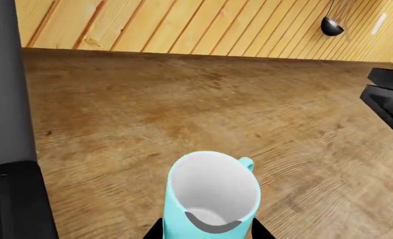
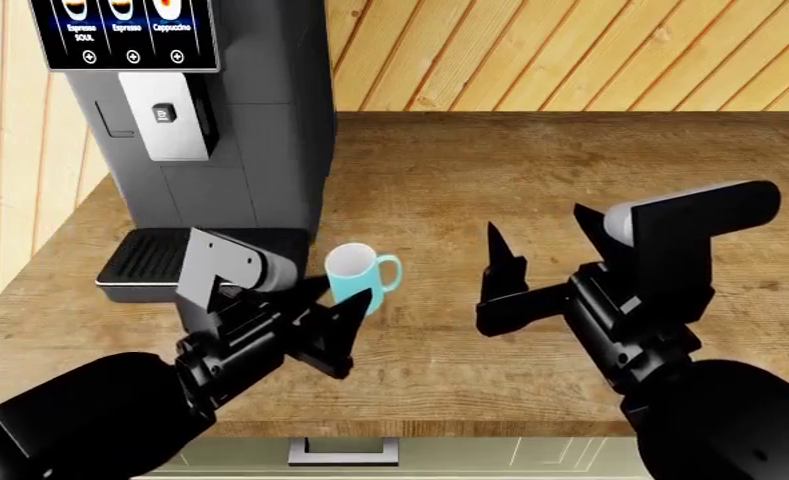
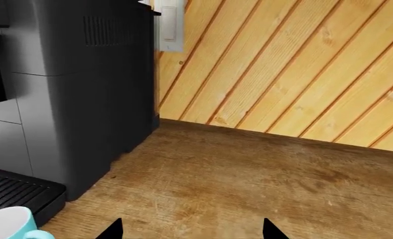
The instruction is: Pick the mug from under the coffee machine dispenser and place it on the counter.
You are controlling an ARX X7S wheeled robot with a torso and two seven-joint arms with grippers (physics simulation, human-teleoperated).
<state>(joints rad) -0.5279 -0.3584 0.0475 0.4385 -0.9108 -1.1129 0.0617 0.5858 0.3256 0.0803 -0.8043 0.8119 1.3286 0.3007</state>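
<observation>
From my left wrist camera, the mug (image 1: 213,196) fills the near foreground, its white inside facing the lens and its loop handle on the far side. My left gripper (image 1: 208,230) has a dark finger on each side of the mug's base, clamped on it. The counter (image 1: 203,104) stretches beyond, and a black ladle (image 1: 331,25) hangs on the slatted wood wall.

From my head camera, the mug (image 2: 359,272) is upright just above the counter (image 2: 528,170), just beside the black drip tray (image 2: 147,265), well clear of the coffee machine dispenser (image 2: 165,117). My left gripper (image 2: 346,310) closes on its lower part. My right gripper (image 2: 498,268) hangs nearby, fingers spread, holding nothing.

From my right wrist camera, the mug's rim (image 3: 9,224) shows in a corner beside the drip tray (image 3: 13,191); my spread fingertips (image 3: 111,230) frame bare counter (image 3: 249,179).
</observation>
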